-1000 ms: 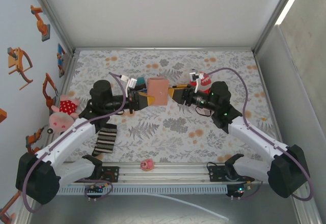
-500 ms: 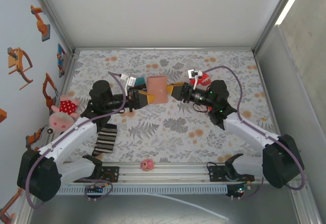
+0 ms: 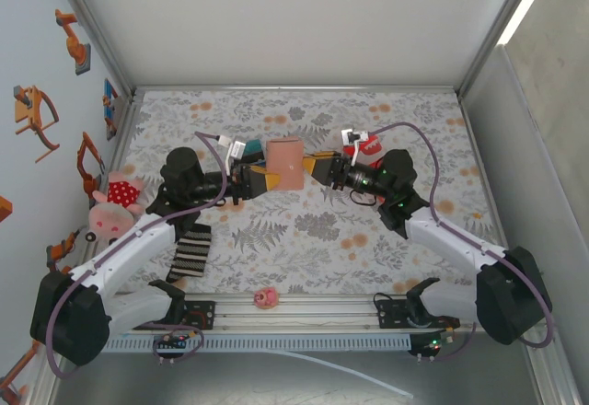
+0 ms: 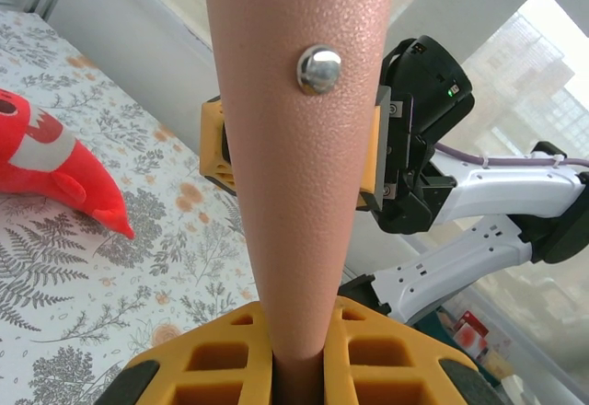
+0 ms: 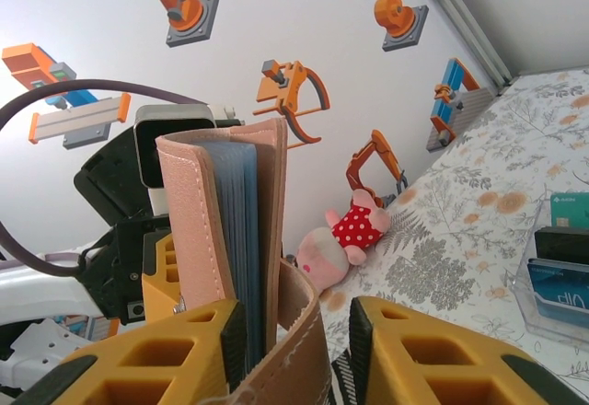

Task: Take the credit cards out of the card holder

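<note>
Left gripper (image 3: pixel 260 177) is clamped tight on one edge of the card holder (image 3: pixel 285 164), holding it up in the air over mid-table. Right gripper (image 3: pixel 317 167) straddles the opposite edge, jaws partly open with a sliver of gap, so nothing's pinched. Looks like the opening step. Next it needs to pinch one flap and peel it back.
</note>
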